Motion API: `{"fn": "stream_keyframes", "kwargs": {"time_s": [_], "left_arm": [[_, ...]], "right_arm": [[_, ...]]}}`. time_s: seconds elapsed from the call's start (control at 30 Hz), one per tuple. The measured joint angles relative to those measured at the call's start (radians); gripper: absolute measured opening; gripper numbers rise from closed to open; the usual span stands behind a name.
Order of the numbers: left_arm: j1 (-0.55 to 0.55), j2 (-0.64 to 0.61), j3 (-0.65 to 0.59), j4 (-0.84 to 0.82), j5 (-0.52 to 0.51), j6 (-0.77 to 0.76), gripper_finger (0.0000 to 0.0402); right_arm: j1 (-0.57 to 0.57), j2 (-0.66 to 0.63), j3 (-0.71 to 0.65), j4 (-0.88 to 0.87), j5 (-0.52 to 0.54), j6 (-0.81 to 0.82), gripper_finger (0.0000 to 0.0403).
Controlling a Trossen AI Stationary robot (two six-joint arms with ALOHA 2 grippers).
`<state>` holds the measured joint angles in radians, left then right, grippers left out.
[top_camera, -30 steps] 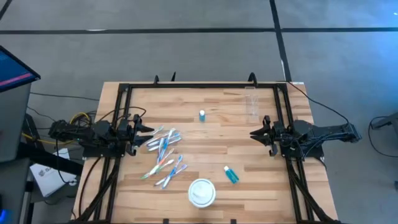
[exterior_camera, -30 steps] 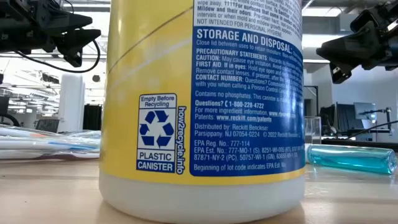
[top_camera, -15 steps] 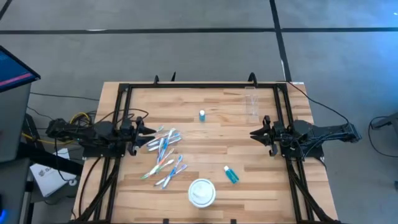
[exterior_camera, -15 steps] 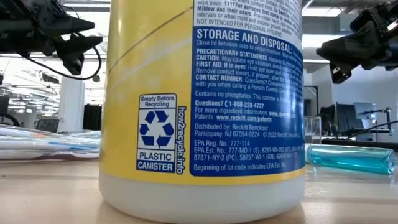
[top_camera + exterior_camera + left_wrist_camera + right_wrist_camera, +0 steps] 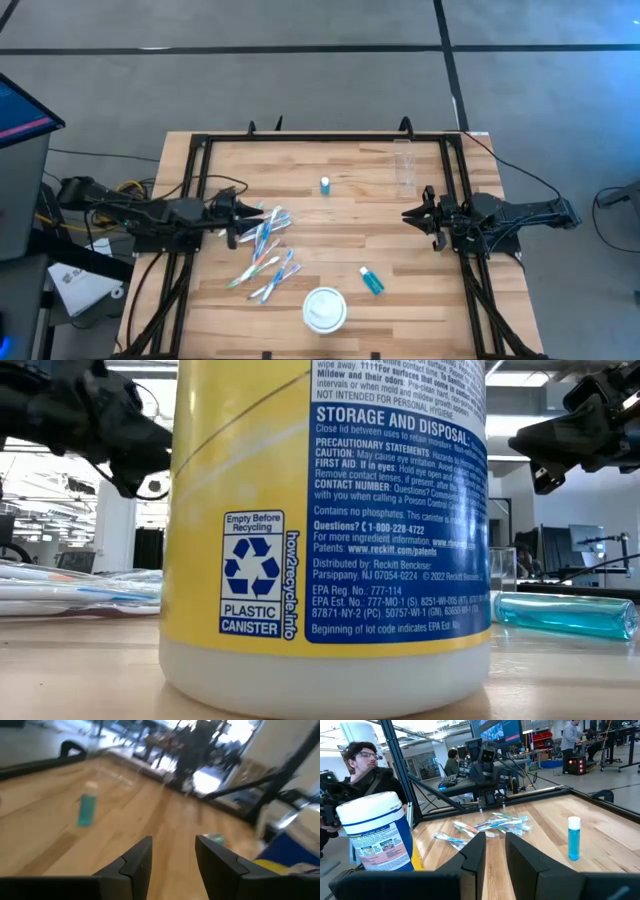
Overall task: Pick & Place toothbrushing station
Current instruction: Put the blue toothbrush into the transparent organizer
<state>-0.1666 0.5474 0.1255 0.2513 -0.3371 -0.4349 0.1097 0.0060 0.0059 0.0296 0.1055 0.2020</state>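
Several pastel toothbrushes lie in a loose pile on the wooden table's left half; they also show in the right wrist view. A clear tumbler stands at the far right. One blue tube stands upright at the far middle, and another lies flat near the front. My left gripper is open and empty, in the air at the pile's left end. My right gripper waits open at the right.
A big white and yellow wipes canister stands at the front middle and fills the low view. A black frame rims the table. A person sits beyond the table's left side. Bare wood lies between the pile and the tumbler.
My left gripper has reached toward the table's right edge, from the left rail to the left end of the toothbrush pile, staying above the table. The toothbrushes, tubes and tumbler have not moved.
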Motion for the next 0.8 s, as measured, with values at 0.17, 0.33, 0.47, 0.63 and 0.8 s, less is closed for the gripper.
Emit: {"fn": "stream_keyframes", "kwargs": {"time_s": [0.17, 0.33, 0.47, 0.63, 0.8], "left_arm": [[0.028, 0.198, 0.076, -0.001, -0.006, -0.017, 0.0145], [0.078, 0.350, 0.183, -0.116, -0.006, -0.018, 0.0145], [0.123, 0.425, 0.276, -0.284, -0.007, -0.076, 0.0145], [0.169, 0.483, 0.343, -0.460, -0.021, -0.167, 0.0145], [0.202, 0.506, 0.348, -0.503, -0.016, -0.238, 0.0145]], "right_arm": [[0.000, 0.000, 0.000, 0.000, 0.000, 0.000, 0.0065], [0.000, 0.000, 0.000, 0.000, 0.000, 0.000, 0.0065], [0.000, 0.000, 0.000, 0.000, 0.000, 0.000, 0.0065], [0.000, 0.000, 0.000, 0.000, 0.000, 0.000, 0.0065], [0.000, 0.000, 0.000, 0.000, 0.000, 0.000, 0.0065]]}}
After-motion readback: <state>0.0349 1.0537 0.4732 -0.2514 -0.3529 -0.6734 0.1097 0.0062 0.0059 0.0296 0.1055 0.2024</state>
